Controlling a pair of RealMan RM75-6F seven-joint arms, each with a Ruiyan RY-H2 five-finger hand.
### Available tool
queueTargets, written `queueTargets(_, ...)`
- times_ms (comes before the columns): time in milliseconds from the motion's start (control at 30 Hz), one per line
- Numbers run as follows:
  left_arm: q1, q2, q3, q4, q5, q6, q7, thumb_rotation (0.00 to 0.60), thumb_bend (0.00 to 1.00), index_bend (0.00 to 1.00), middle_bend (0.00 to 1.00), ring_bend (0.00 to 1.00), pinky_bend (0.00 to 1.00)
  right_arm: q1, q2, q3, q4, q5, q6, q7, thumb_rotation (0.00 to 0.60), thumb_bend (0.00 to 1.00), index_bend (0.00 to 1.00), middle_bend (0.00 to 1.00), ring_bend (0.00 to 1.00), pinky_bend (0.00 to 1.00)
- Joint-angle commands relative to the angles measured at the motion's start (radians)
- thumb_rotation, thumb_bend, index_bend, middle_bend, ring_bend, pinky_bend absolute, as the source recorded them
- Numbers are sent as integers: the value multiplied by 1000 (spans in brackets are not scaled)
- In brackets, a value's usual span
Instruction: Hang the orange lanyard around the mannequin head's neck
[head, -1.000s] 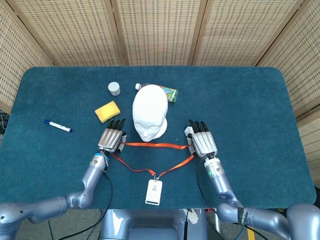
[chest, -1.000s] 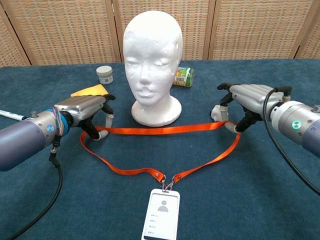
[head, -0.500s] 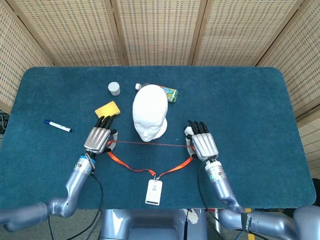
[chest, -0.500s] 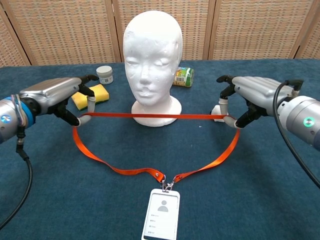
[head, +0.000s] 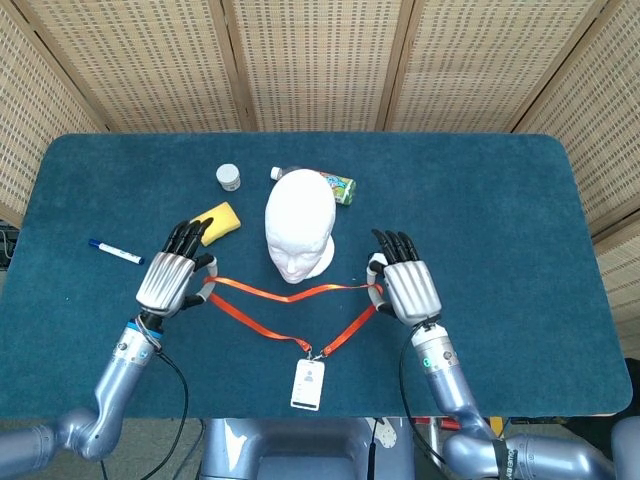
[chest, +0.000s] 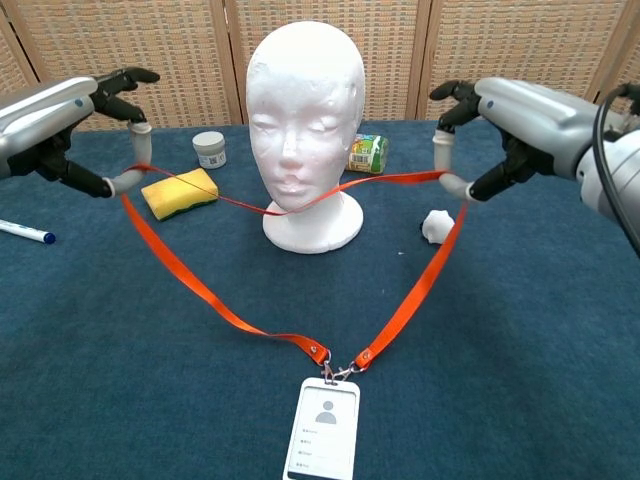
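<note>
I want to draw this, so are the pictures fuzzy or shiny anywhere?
Head view: even light, sharp, no glare on the mannequin head. Chest view: also sharp, the orange lanyard crisp, a soft shadow under the badge, hands cut off at the edges.

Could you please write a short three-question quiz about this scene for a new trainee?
1. True or false: the orange lanyard is already around the neck of the white mannequin head.
2. Which item lies nearest the left robot hand? A) yellow sponge B) marker pen C) small white jar
3. What hangs at the lanyard's lowest point?

Key:
1. False; the strap crosses in front of the face, held up by the left and right robot hand.
2. A
3. A white ID badge, resting on the table.
</note>
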Motion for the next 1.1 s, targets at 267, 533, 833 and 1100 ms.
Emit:
queueTargets(267, -49, 35, -122, -140, -48, 10, 82, 600, 718, 812, 0, 0, 0, 41, 26, 120, -113, 15, 69, -84, 600, 482, 738, 60, 0, 0)
queueTargets(533, -78, 54, -189, -225, -138, 5, 162, 600, 718, 816, 0, 0, 0, 70, 47, 207, -167, 78, 93, -108, 600, 482, 739, 68, 0, 0)
queueTargets(833, -96, 65, -261, -248, -287, 0, 173, 600, 718, 817, 0, 0, 0, 96, 74, 299, -170, 199, 87, -66, 600, 482, 739, 71, 0, 0)
queueTargets(1100, -147, 44, -330, -191, -449, -42, 169, 600, 718, 817, 0, 0, 0, 130, 81, 398, -128, 334, 41, 38, 600, 481, 739, 70, 0, 0)
